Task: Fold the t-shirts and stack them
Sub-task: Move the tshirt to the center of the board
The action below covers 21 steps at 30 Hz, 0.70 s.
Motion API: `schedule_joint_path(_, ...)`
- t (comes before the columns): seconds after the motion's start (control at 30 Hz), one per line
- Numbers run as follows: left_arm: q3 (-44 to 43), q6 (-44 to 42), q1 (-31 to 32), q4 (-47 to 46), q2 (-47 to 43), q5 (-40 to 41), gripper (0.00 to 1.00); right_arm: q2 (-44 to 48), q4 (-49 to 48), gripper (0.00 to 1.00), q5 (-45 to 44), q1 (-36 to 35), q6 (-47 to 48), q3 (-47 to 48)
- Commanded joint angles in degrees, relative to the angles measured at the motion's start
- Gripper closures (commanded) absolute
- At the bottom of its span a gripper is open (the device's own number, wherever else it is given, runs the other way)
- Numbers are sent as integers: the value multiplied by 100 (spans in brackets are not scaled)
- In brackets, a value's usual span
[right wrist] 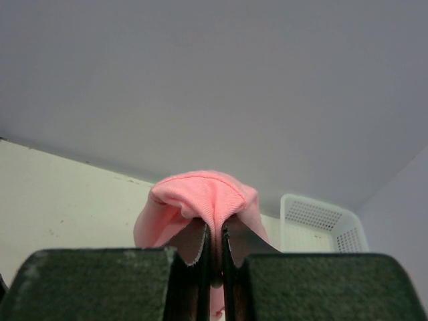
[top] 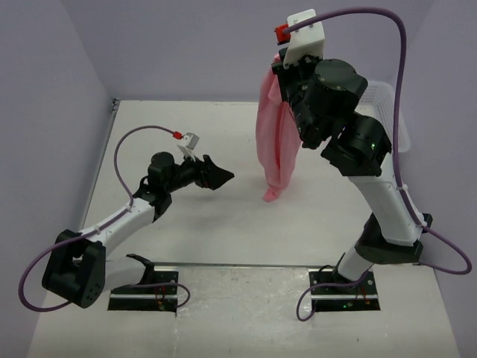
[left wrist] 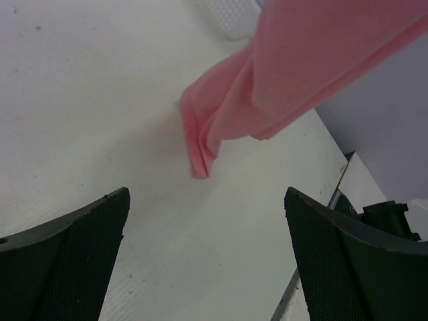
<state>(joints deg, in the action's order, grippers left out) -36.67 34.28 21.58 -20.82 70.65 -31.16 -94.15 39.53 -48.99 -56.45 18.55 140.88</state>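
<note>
A salmon-pink t-shirt (top: 273,134) hangs bunched in a long drape from my right gripper (top: 282,66), which is raised high over the back of the table. Its lowest tip touches the table. In the right wrist view the gripper (right wrist: 214,235) is shut on a fold of the t-shirt (right wrist: 200,194). My left gripper (top: 221,177) is open and empty, low over the table left of the hanging shirt. In the left wrist view the t-shirt's lower end (left wrist: 221,127) hangs ahead of the open fingers (left wrist: 73,261), well apart from them.
A white mesh basket (right wrist: 321,224) stands at the back right of the table, mostly hidden behind my right arm in the top view (top: 387,112). Lilac walls enclose the white table (top: 186,239) on three sides.
</note>
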Motion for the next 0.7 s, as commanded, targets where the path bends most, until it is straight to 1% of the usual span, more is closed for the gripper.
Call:
schedule_joint_path(0.0, 423, -352, 170, -1141, -210, 197, 3, -51, -174, 100, -40, 2, -52, 352)
schedule_joint_path(0.1, 643, -475, 320, -1897, -228, 233, 2, -130, 37, 100, 74, 2, -263, 545)
schedule_joint_path(0.2, 617, -580, 417, -2505, 9, 102, 2, -139, 143, 100, 74, 2, -369, 546)
schedule_joint_path(0.33, 345, -449, 426, -3242, 746, -162, 5, -121, 301, 100, 83, 2, -492, 493)
schedule_joint_path(0.37, 257, -257, 434, -3645, 905, -189, 8, -113, 318, 100, 74, -7, -518, 484)
schedule_joint_path(0.43, 117, -72, 461, -3972, 1212, -347, 14, -112, 336, 100, 57, -7, -510, 484)
schedule_joint_path(0.47, -84, 68, 522, -4165, 1545, -434, 18, -121, 354, 100, 39, -16, -510, 510)
schedule_joint_path(0.53, -427, 244, 627, -4307, 2089, -523, 21, -139, 415, 100, -14, -24, -484, 598)
schedule_joint_path(0.6, -604, 412, 689, -4675, 2425, -637, 31, -104, 415, 100, -66, -42, -457, 607)
schedule_joint_path(0.63, -744, 647, 741, -4834, 2740, -672, 38, -78, 415, 100, -127, -33, -414, 599)
schedule_joint_path(0.67, -815, 780, 768, -5209, 2917, -759, 55, -69, 415, 100, -163, -33, -396, 607)
